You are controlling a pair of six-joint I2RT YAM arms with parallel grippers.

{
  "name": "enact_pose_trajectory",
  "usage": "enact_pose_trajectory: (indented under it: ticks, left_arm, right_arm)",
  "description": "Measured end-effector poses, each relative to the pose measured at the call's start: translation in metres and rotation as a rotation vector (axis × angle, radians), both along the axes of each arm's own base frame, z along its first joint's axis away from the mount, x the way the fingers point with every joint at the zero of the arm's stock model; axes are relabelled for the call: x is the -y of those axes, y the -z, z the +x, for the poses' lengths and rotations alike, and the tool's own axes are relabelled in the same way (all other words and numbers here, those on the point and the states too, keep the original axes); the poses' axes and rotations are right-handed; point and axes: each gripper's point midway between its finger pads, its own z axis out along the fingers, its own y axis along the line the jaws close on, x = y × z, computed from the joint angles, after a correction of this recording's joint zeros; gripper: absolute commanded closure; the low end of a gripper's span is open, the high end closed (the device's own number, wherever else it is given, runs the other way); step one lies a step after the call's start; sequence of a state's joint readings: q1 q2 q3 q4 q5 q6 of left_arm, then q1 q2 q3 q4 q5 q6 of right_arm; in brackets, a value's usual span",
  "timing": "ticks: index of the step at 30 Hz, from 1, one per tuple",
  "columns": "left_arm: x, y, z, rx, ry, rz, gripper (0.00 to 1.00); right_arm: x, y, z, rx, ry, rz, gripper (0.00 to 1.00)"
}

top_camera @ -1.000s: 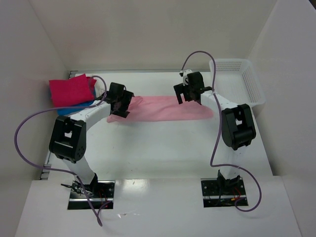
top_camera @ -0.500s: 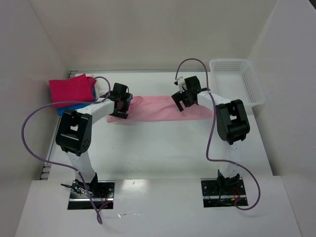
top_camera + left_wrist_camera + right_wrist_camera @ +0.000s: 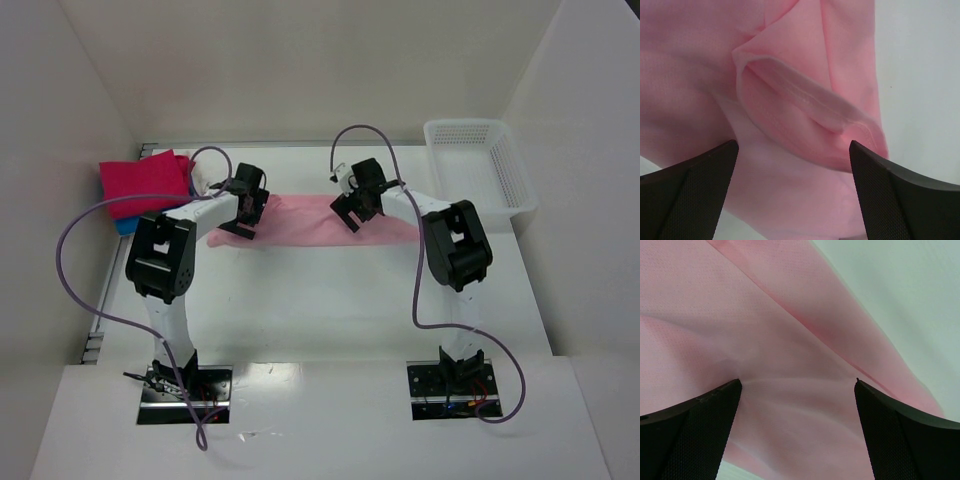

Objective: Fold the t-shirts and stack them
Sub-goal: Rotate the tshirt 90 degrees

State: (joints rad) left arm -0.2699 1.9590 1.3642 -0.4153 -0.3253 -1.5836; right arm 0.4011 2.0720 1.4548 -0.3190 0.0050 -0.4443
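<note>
Both claws are spread wide, gripping nothing. The left claw (image 3: 794,192) is over a loose hemmed flap of the light pink cloth t-shirt (image 3: 300,220). The right claw (image 3: 797,432) is over its middle. The shirt lies as a long strip on the far white desk (image 3: 330,300), near the magenta folded t-shirt (image 3: 145,183). Risk: closing catches only one layer or the flap, so the strip bunches and the fold skews.
</note>
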Motion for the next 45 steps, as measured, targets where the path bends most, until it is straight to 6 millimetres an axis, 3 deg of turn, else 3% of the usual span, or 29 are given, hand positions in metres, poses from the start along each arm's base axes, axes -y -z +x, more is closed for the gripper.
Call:
enact_pose_trajectory:
  ticks: [6,11,17,23,30,36,40,45]
  left_arm:
    - [-0.007,0.005,0.007,-0.048,0.04,0.066,0.01]
    - [-0.021,0.002,0.009,-0.069,0.081,0.125,0.01]
    - [-0.044,0.011,0.009,-0.112,0.121,0.208,0.01]
    - [-0.049,0.014,0.016,-0.13,0.172,0.262,0.01]
    - [-0.045,0.015,0.024,-0.131,0.226,0.283,0.01]
    - [-0.035,0.014,0.041,-0.11,0.286,0.306,0.01]
    - [-0.016,0.011,0.061,-0.07,0.365,0.315,0.01]
    - [0.012,0.01,0.069,-0.032,0.465,0.307,0.01]
  right_arm:
    - [-0.006,-0.001,-0.002,0.012,-0.01,-0.027,0.0]
    - [-0.031,-0.002,-0.017,0.016,-0.062,-0.05,0.0]
    - [-0.077,0.001,-0.061,-0.025,-0.146,-0.044,0.0]
    - [-0.093,0.007,-0.105,-0.112,-0.148,0.036,0.0]
    - [-0.09,0.011,-0.163,-0.249,-0.13,0.113,0.0]
    - [-0.099,-0.003,-0.2,-0.352,-0.154,0.215,0.0]
    - [-0.113,-0.005,-0.218,-0.409,-0.185,0.264,0.0]
    - [-0.126,0.001,-0.248,-0.467,-0.229,0.264,0.0]
